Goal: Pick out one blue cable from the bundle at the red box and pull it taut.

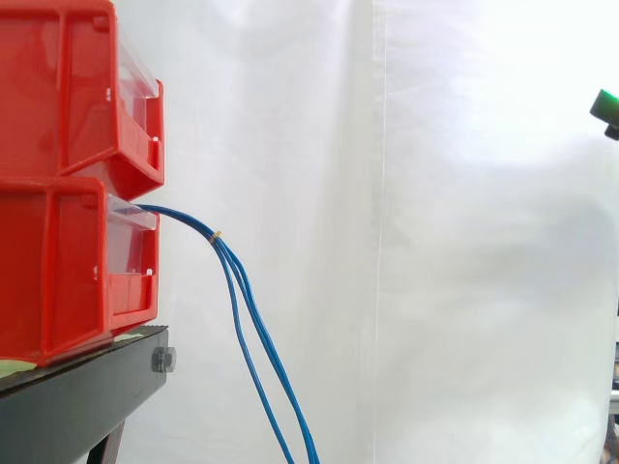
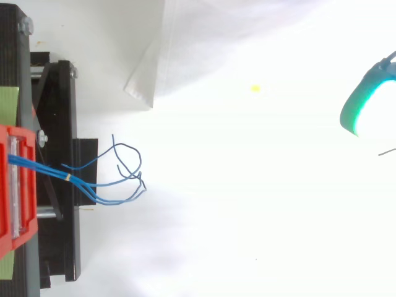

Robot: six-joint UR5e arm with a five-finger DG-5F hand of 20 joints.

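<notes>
White curtain backs the blue cable bundle (image 1: 203, 226), which leaves the lower red bin (image 1: 68, 280), bound by a yellowish tie (image 1: 216, 235), hanging slack beside the black stand (image 1: 77, 396). Hand (image 2: 362, 102), glowing green, sits well apart; it is largely spread.

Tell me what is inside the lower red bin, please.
The blue cables enter the lower red bin at its front, bound just outside by a small yellow tie. How they end inside is hidden by the bin's red wall and the upper red bin.
</notes>
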